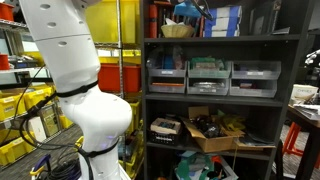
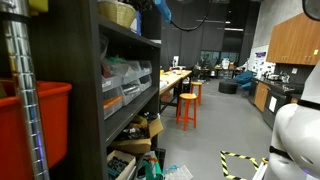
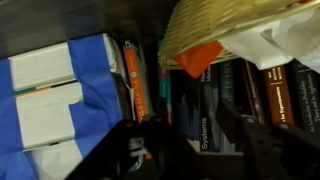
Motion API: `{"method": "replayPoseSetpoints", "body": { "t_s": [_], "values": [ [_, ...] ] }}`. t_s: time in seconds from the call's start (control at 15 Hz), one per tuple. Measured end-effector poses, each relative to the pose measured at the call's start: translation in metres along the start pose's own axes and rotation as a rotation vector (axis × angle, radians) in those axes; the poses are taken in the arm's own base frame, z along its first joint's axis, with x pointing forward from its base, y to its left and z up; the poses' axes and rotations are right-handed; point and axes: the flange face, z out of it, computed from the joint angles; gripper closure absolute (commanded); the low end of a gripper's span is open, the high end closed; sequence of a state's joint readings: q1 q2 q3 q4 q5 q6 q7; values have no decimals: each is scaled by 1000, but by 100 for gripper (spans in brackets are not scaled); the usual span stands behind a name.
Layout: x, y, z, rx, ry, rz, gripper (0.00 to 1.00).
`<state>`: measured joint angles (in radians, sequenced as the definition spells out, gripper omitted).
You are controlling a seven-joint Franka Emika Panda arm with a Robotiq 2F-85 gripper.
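- Wrist view has the gripper (image 3: pixel 178 138) coming in from the bottom edge. It's pretty dark, but the fingers look spread apart with nothing between them, so it's holding nothing.
- Right in front of it is a row of books (image 3: pixel 240 105) standing upright, spines toward the camera.
- Woven basket (image 3: pixel 225 25) sits at the top right of that view, above the books, with a white bag (image 3: pixel 285 45) and something orange (image 3: pixel 203 55) hanging out of it.
- Blue-and-white bundle (image 3: pixel 55 95) is just left of the books.
- In both exterior views the basket (image 1: pixel 176 29) (image 2: pixel 119 13) is on the top board of a dark shelf unit (image 1: pixel 145 100), with grey bins (image 1: pixel 208 76) one level down.
- White arm (image 1: pixel 70 80) fills the left of an exterior view.
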<state>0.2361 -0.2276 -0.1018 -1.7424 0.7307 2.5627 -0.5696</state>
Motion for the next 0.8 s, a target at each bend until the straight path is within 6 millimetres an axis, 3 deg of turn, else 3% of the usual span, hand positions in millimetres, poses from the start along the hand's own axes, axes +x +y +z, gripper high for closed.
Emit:
{"method": "replayPoseSetpoints", "body": {
  "t_s": [0.13,0.33,0.8],
  "values": [
    [3,-1,-11,12,-9,9,1],
    [1,0,-20,31,-45,39,0],
    [-25,21,-23,31,-161,195,0]
  ]
}}
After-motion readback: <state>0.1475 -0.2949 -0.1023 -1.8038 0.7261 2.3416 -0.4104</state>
